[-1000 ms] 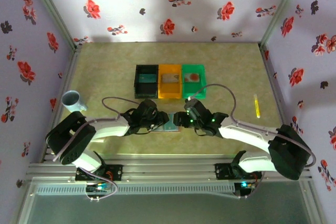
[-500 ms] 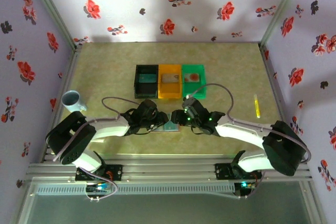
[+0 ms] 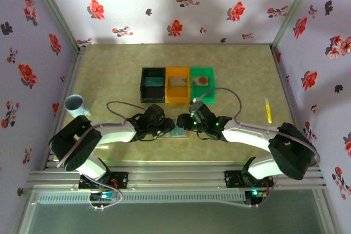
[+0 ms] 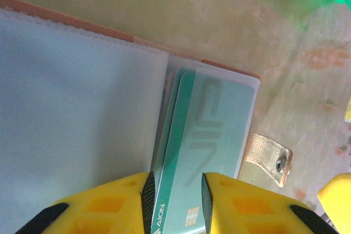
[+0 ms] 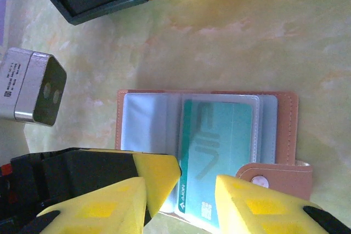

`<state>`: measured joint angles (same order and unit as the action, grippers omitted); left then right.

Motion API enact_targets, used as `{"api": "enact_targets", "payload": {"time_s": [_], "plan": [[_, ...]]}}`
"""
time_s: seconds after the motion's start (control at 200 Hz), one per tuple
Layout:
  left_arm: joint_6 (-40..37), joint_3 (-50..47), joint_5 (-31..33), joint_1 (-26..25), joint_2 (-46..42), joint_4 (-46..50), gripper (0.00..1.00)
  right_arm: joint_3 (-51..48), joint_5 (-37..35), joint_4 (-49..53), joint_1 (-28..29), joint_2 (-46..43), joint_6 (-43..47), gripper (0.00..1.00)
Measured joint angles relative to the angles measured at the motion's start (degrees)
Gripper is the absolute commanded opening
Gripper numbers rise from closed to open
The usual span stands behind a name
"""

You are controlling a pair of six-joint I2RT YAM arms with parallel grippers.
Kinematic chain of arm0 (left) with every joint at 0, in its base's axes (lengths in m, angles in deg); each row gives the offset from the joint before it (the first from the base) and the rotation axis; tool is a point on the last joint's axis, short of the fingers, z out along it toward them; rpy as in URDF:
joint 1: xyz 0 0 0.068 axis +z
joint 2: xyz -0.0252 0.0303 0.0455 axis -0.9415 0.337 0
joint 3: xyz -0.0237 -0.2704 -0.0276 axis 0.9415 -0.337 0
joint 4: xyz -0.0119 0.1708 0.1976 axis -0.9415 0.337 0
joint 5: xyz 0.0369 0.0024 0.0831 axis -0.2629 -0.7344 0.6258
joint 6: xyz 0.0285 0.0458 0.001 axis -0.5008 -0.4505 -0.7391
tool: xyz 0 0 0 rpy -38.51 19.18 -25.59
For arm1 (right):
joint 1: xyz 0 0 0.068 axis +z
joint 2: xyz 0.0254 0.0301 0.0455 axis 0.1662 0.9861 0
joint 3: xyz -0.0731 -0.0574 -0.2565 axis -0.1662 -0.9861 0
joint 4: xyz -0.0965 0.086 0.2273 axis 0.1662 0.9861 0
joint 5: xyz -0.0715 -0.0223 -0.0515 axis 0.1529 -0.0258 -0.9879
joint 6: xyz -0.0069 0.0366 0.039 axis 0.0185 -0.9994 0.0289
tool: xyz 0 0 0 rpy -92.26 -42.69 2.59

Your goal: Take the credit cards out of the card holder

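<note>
left gripper (image 4: 175, 183) and right gripper (image 5: 197, 179) both narrow, empty, over the card (image 4: 214, 119) (still sleeved); a pull may drag the holder (image 5: 287, 130) along

Right tool (image 3: 185, 122) shifted left, from just right of card holder (image 3: 179, 132) to over its right edge
Right forearm swung left with it, now lying nearer card holder
Right arm's dark elbow block drawn in toward card holder
Less of card holder's teal face visible from above, more hidden under right tool
</note>
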<state>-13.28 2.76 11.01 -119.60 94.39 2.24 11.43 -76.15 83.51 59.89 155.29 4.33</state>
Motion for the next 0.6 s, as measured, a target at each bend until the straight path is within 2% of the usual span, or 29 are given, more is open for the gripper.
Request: {"api": "enact_targets", "payload": {"time_s": [0.6], "plan": [[-0.8,0.0,0.5,0.0,1.3,-0.1,0.29,0.0,0.6,-2.9,0.0,3.8,-0.9,0.35]]}}
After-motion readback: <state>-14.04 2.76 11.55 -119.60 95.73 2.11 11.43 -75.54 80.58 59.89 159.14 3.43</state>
